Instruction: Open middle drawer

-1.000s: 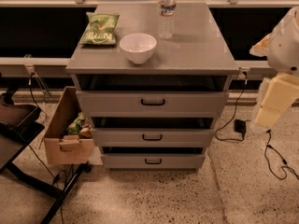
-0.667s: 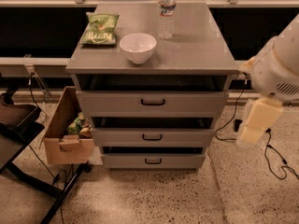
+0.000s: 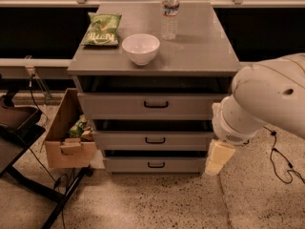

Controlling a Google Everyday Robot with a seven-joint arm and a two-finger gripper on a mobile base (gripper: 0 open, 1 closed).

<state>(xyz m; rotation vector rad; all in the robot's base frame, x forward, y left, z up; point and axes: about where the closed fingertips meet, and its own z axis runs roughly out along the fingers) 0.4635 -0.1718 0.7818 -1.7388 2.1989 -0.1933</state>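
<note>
The grey cabinet (image 3: 200,46) has three drawers stacked in its front. The middle drawer (image 3: 124,140) has a flat grey front with a small black loop handle (image 3: 155,140) at its centre, and a dark gap shows above it. My white arm (image 3: 267,99) comes in from the right. My cream gripper (image 3: 219,157) hangs below it, at the cabinet's lower right corner. It is to the right of the middle drawer's handle and a little lower, and it touches nothing that I can see.
The top drawer (image 3: 114,105) has a wider black handle; the bottom drawer (image 3: 128,165) is the smallest. A white bowl (image 3: 140,48), a water bottle (image 3: 170,11) and a green chip bag (image 3: 101,29) sit on top. A cardboard box (image 3: 64,135) stands left, cables (image 3: 281,166) lie right.
My arm has swung left and down, from the right edge toward the cabinet's right side. The gripper now hangs by the lower right corner. The drawers have not moved.
</note>
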